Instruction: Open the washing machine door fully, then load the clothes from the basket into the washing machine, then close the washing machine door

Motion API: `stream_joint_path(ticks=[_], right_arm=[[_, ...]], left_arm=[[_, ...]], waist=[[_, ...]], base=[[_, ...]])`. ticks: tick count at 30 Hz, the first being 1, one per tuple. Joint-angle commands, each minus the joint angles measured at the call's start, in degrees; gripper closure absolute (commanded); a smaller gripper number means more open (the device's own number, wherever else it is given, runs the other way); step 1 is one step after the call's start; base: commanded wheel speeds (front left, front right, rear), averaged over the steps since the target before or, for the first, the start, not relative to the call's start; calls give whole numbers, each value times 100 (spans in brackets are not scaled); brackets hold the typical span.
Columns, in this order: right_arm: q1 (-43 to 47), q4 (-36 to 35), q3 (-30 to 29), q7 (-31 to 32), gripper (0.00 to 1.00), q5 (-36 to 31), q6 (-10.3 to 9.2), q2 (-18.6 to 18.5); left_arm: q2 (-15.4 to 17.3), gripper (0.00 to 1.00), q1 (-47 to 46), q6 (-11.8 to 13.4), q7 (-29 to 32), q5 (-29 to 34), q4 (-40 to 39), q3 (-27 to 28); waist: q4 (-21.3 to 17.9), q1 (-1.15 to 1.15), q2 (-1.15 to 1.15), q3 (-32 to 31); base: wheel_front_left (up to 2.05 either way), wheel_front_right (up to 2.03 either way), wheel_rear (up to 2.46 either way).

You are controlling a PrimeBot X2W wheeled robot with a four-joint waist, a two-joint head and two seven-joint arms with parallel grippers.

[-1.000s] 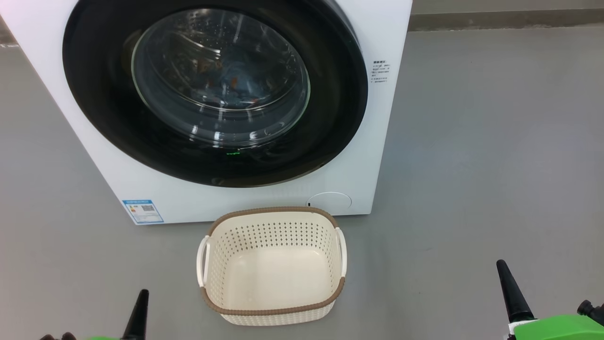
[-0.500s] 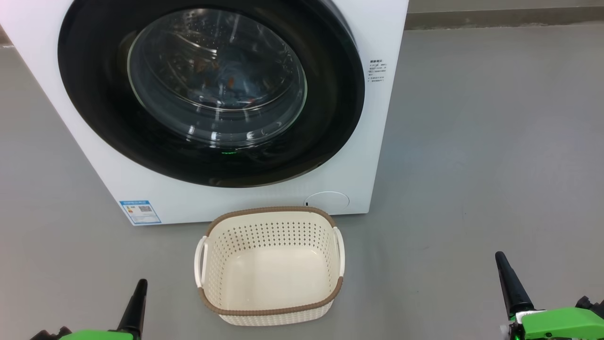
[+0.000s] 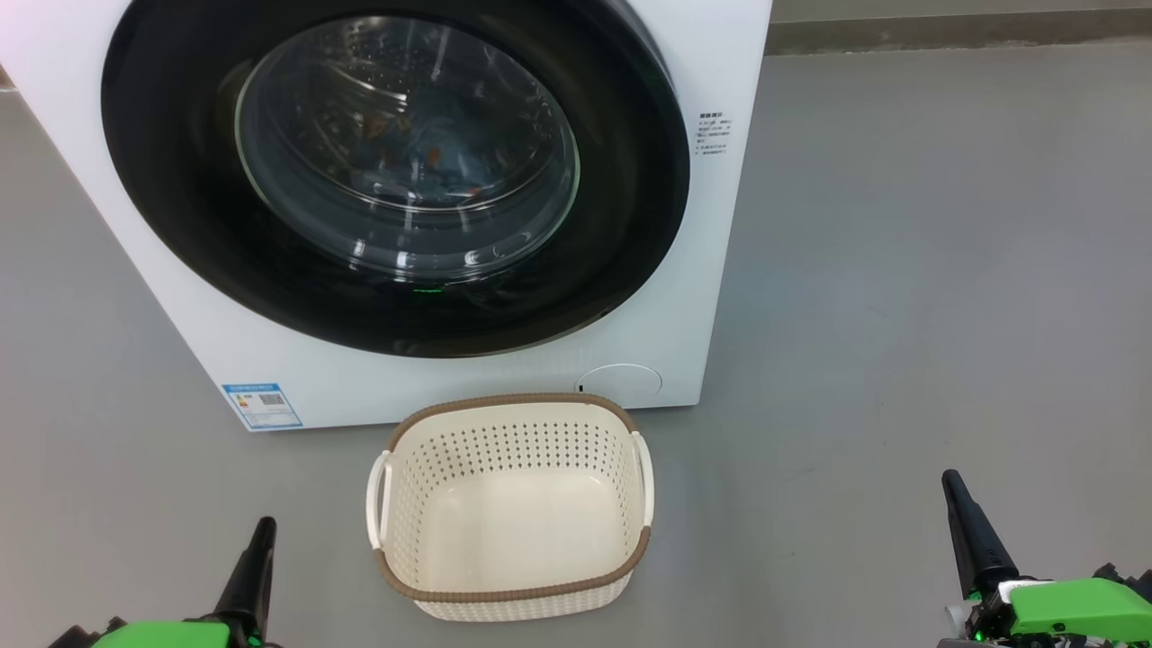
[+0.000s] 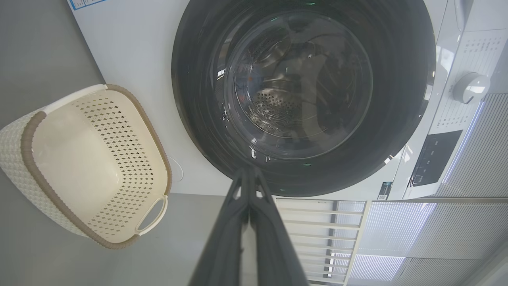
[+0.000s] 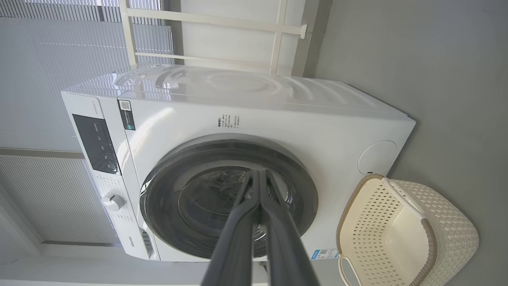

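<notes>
**Operator:** Report the condition of both tools.

**Technician:** Left gripper (image 3: 264, 527): its two dark fingers (image 4: 232, 226) are pressed together at the tips, with nothing between them and nothing touching them. Right gripper (image 3: 951, 481): identical condition, fully closed and carrying nothing. In the head view each hangs over the grey floor (image 3: 900, 270), one at each lower corner, tips pointing toward the washing machine (image 3: 711, 270).

**Operator:** Locate the task items.

**Technician:** The door (image 3: 630, 180) lies flush against the machine front, closed. The clothes (image 3: 441, 166) are inside the drum (image 4: 278, 107): blue fabric with orange specks shows through the glass (image 3: 360, 90). The basket (image 3: 513, 402) sits on the floor just in front of the machine, below the door and between the two grippers, well apart from both. Its cream bottom is in full view.

**Operator:** What stands in the way?

**Technician:** The basket stands between the robot and the machine's lower front, just before the round cover (image 3: 621, 381). A blue label (image 3: 261, 405) marks the lower left corner.

**Operator:** How do the views differ?

**Technician:** The wrist views add the control side of the machine: a dial (image 4: 470, 87) and a dark panel (image 5: 95, 143) beside the door, plus a white railing (image 5: 222, 20) behind the machine. The head view gives the colour of the clothes. The left wrist view gives the drum's perforated steel.
</notes>
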Motion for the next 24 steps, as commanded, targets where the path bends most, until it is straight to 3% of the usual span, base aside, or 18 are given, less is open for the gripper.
stream_joint_path(ticks=[1, 5, 24], right_arm=[[-302, -118, 113, 66, 100, 216, -5, -16], [-346, -94, 111, 130, 100, 463, -6, -11], [-346, -94, 113, 129, 100, 465, -6, -10]], left_arm=[[108, 100, -300, -49, 65, -179, -96, 211], [111, 100, -341, -66, 128, -387, -88, 244], [109, 100, -341, -66, 130, -386, -89, 245]], waist=[[-5, 0, 0, 1], [-16, 0, 0, 4], [-16, 0, 0, 4]], base=[[0, 0, 0], [0, 0, 0], [0, 0, 0]])
